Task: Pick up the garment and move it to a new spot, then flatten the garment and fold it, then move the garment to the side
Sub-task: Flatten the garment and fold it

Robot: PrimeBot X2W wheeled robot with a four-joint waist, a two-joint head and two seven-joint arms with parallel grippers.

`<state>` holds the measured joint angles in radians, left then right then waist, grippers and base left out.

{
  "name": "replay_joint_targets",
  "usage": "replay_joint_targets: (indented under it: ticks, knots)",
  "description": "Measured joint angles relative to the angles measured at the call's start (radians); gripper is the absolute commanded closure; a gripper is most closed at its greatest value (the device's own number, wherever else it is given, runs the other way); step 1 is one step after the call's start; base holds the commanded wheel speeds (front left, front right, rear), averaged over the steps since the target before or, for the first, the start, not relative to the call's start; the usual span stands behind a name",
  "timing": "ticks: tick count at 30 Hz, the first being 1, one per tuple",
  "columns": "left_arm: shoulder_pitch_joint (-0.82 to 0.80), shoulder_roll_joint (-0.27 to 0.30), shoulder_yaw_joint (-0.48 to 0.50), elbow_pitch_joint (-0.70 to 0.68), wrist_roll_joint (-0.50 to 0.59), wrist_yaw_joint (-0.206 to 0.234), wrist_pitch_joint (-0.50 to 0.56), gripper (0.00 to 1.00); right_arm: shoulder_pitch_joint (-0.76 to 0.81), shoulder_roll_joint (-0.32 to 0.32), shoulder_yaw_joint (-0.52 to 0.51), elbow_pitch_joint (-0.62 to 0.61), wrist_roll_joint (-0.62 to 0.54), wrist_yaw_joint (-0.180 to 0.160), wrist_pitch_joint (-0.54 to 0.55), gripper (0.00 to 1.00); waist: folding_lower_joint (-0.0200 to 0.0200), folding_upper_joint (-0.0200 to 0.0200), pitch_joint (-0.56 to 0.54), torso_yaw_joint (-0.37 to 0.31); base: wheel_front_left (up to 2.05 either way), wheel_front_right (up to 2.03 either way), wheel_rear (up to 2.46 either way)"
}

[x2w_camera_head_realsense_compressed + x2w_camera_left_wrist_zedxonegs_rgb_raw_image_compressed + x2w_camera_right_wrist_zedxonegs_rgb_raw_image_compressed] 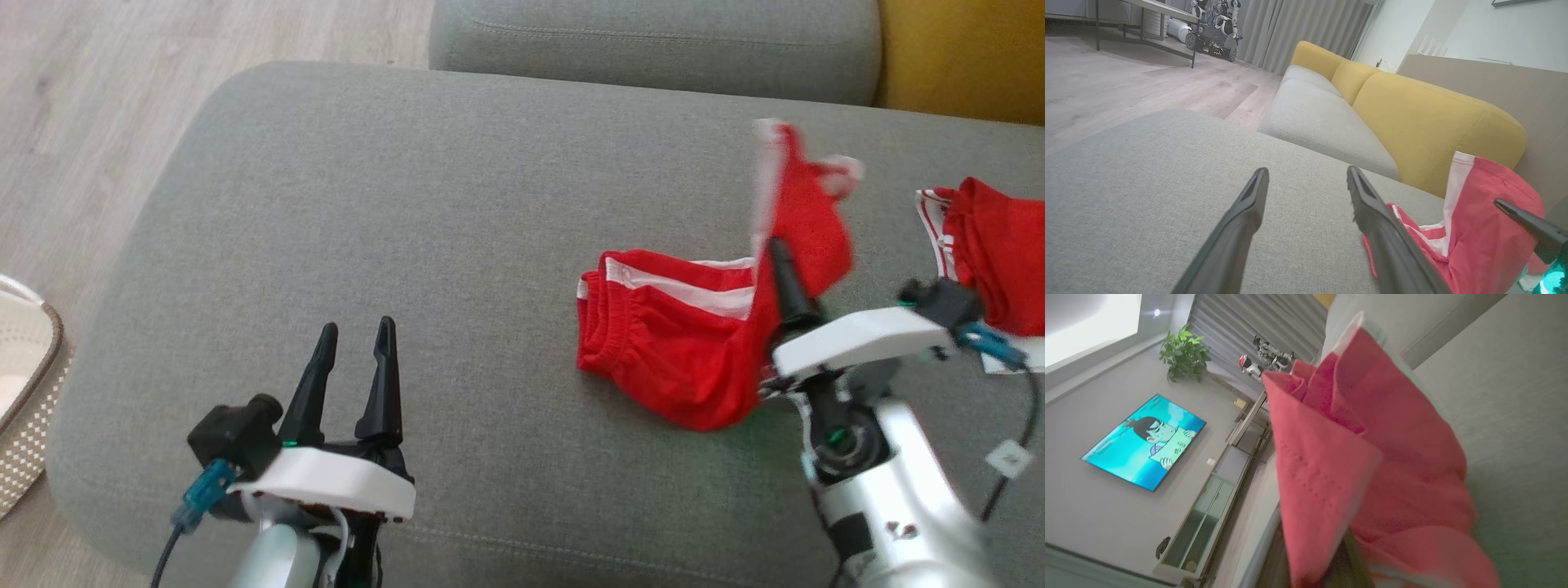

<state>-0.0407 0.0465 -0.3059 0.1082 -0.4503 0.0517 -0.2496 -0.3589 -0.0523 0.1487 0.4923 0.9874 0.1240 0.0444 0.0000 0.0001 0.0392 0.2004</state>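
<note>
While right tool (777, 249) pinches shorts (678, 351) hem aloft — left tool (357, 325) spread | wide cushion (408, 204) between

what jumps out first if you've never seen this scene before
The bright red shorts with white stripes stand out on the grey cushion, right of centre, one part pulled up by the shut right gripper. The left gripper hovers open at lower left, and a second red garment lies at the far right.
</note>
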Motion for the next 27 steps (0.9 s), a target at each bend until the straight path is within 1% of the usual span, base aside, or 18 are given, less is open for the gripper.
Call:
replay_joint_targets:
  ticks: [1,9,16,21,22,23,24,27]
  knots:
    - [0.0,0.0,0.0,0.0,0.0,0.0,0.0,0.0,0.0,0.0,0.0,0.0,0.0,0.0,0.0,1.0,0.0,0.0,0.0,0.0,0.0,0.0,0.0]
    - [0.0,0.0,-0.003,0.0,-0.001,0.0,0.0,0.0,0.006,-0.001,0.144,-0.01,0.016,0.0,0.005,1.0,0.0,0.0,0.009,0.024,0.0,0.0,0.0]
    - [0.0,0.0,-0.005,-0.001,-0.004,0.001,0.0,0.0,0.006,-0.002,0.255,0.037,0.016,0.0,0.006,1.0,0.0,0.0,0.016,0.046,0.0,0.0,0.0]
    - [0.0,0.0,-0.009,-0.003,-0.011,0.002,0.0,0.0,0.006,-0.002,0.307,0.081,0.016,0.0,0.002,1.0,0.0,0.0,0.027,0.058,0.0,0.0,0.0]
    - [0.0,0.0,-0.01,-0.003,-0.012,0.002,0.0,0.0,0.005,-0.002,0.313,0.094,0.009,0.0,-0.004,0.75,0.0,0.0,0.03,0.06,0.0,0.0,0.0]
    - [0.0,0.0,-0.01,-0.003,-0.012,0.002,0.0,0.0,0.005,-0.002,0.32,0.105,0.003,0.0,-0.009,0.12,0.0,0.0,0.032,0.063,0.0,0.0,0.0]
    - [0.0,0.0,-0.011,-0.003,-0.012,0.003,0.0,0.0,0.005,-0.003,0.329,0.111,0.005,0.0,-0.01,0.0,0.0,0.0,0.033,0.065,0.0,0.0,0.0]
    - [0.0,0.0,-0.011,-0.003,-0.012,0.002,0.0,0.0,0.005,-0.003,0.361,0.122,0.007,0.0,-0.011,0.0,0.0,0.0,0.033,0.069,0.0,0.0,0.0]
